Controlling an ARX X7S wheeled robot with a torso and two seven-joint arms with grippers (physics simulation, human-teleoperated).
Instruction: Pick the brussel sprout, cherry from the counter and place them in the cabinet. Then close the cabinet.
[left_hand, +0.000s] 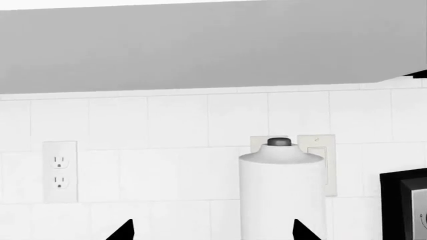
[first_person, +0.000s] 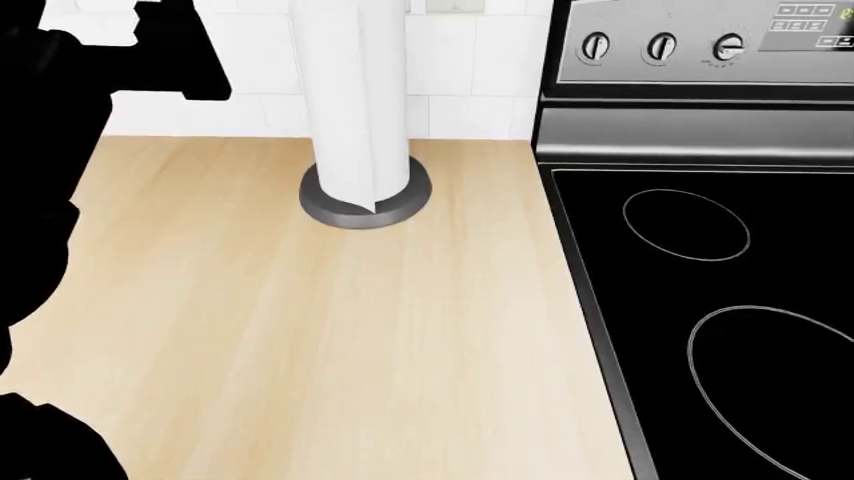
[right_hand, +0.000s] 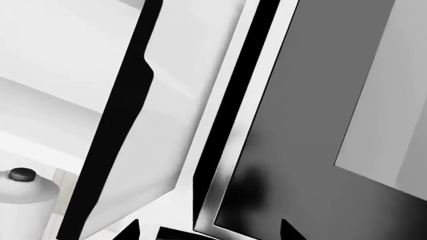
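Spanning the head view, the counter (first_person: 334, 340) is smooth pale beige wood-grain; both grippers appear open.

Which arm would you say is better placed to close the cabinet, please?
Probably right: the right gripper is close against a white cabinet door, while the left gripper faces tiles and a towel roll under the cabinet.

Beige counter (first_person: 334, 340) w/ paper-towel holder (first_person: 363, 195) at back.

Paper towel roll (first_person: 358, 100) interrupts the bare counter (first_person: 334, 340).
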